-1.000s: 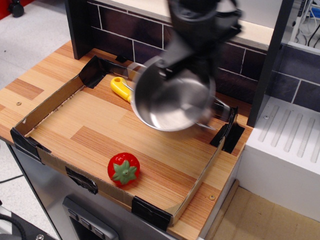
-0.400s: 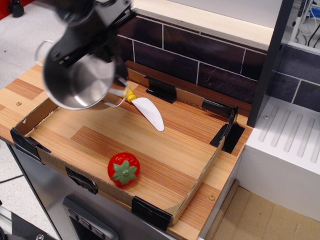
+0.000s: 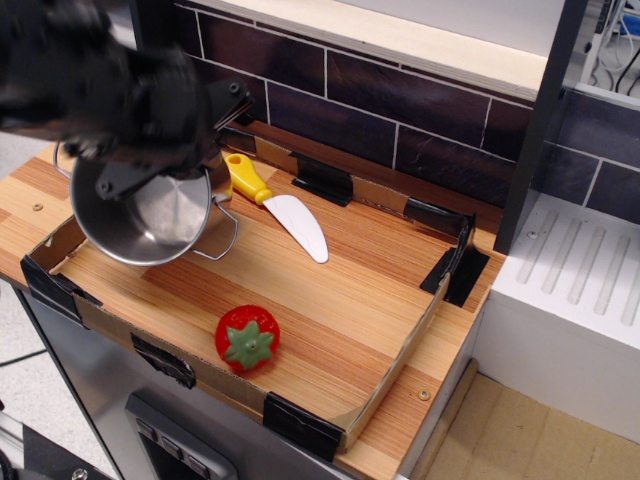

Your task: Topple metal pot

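**Operator:** At the left end of the cardboard-walled tray (image 3: 400,340), I had the metal pot (image 3: 145,215) tipped well over, its mouth facing up and toward the camera, its lower rim down near the wooden floor beside the tray's left wall. It looked grasped by the rim, the gripper (image 3: 150,170) clenched on the pot's upper edge, though the blur made the jaws themselves hard to read.

**Colleague:** So how would you finish it cleanly?

**Operator:** I judged the job nearly done. The thing was to lower until the side wall bore on the wood, then let go, so the pot lay on its side rather than rocking back upright. I'd have kept it clear of the yellow-handled knife (image 3: 275,205) just beside its wire handle (image 3: 222,235), and well apart from the toy tomato (image 3: 246,337).

**Colleague:** And the arm?

**Operator:** It came in from the upper left, the black wrist angled down over the pot, smeared in the picture.
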You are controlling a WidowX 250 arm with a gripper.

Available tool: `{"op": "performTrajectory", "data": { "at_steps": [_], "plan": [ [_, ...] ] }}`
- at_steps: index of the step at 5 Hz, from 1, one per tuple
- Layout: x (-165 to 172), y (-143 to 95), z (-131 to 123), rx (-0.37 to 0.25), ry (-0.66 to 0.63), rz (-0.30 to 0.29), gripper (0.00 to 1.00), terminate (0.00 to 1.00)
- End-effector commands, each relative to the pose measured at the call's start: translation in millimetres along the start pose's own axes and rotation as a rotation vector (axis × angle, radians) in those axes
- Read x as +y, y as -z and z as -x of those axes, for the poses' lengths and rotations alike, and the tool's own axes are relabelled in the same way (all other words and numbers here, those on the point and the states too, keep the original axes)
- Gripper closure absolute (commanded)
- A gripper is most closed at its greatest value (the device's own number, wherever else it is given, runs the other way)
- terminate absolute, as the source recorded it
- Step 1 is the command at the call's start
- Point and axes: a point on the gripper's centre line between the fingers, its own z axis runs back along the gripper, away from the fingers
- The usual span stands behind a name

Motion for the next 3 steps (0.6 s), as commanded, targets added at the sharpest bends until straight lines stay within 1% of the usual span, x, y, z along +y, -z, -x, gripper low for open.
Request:
{"op": "performTrajectory", "data": {
  "at_steps": [1, 2, 3],
  "plan": [
    [-2.6, -1.0, -3.5, -0.035, 0.106, -0.023, 1.00, 0.00],
    [1.1, -12.9, -5.3, -0.029, 0.010, -0.077, 0.00, 0.00],
    [8.2, -22.9, -9.6, 0.010, -0.063, -0.161, 0.00, 0.00]
  ]
}}
